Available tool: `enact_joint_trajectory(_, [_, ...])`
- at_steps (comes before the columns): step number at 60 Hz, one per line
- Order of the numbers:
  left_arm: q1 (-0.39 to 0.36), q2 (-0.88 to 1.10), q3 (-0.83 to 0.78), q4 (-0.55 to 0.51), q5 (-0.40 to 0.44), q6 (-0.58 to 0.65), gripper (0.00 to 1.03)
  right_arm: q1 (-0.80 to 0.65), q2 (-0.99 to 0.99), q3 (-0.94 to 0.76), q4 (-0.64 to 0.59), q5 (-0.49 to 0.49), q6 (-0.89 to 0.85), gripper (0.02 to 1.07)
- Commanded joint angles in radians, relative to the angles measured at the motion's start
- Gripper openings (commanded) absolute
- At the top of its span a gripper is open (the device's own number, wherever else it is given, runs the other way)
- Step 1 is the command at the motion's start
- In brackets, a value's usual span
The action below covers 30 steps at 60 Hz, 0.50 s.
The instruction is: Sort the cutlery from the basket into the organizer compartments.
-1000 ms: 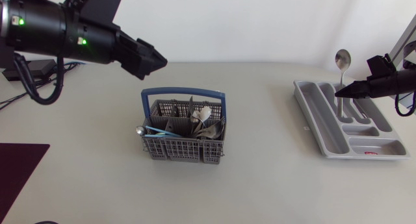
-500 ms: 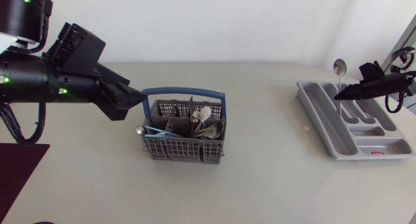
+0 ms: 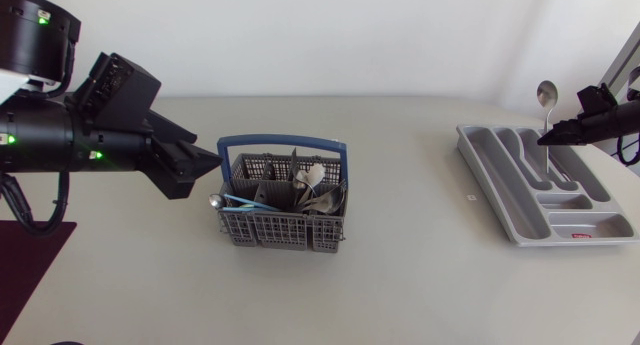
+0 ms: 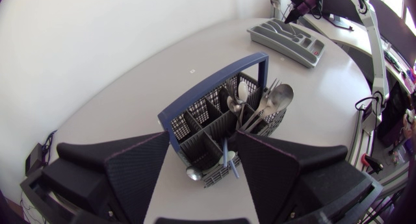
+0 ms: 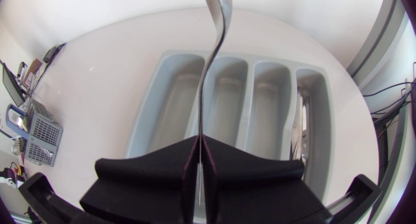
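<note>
My left claw (image 4: 203,141) hangs with its two black fingers (image 4: 133,169) spread wide, and in the gap ahead of them stands the grey basket (image 4: 208,130), its blue handle (image 4: 214,74) arching over the top. Spoons (image 4: 279,95) and other cutlery stick up from its far compartments, while a blue-handled piece (image 4: 226,152) and a rounded metal end (image 4: 193,174) show at its near end. Well beyond it on the pale desk (image 4: 117,100) lies the grey organizer (image 4: 286,39).
</note>
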Motion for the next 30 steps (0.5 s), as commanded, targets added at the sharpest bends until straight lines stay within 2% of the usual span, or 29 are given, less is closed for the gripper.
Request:
enact_joint_trajectory(1, [0.002, -0.02, -0.029, 0.005, 0.013, 0.019, 0.7, 0.002, 0.07, 0.008, -0.019, 0.016, 0.003, 0.09])
enact_joint_trajectory(30, [0.004, -0.044, -0.071, 0.005, 0.013, 0.019, 0.7, 0.062, 0.122, -0.03, 0.005, 0.062, 0.074, 0.09])
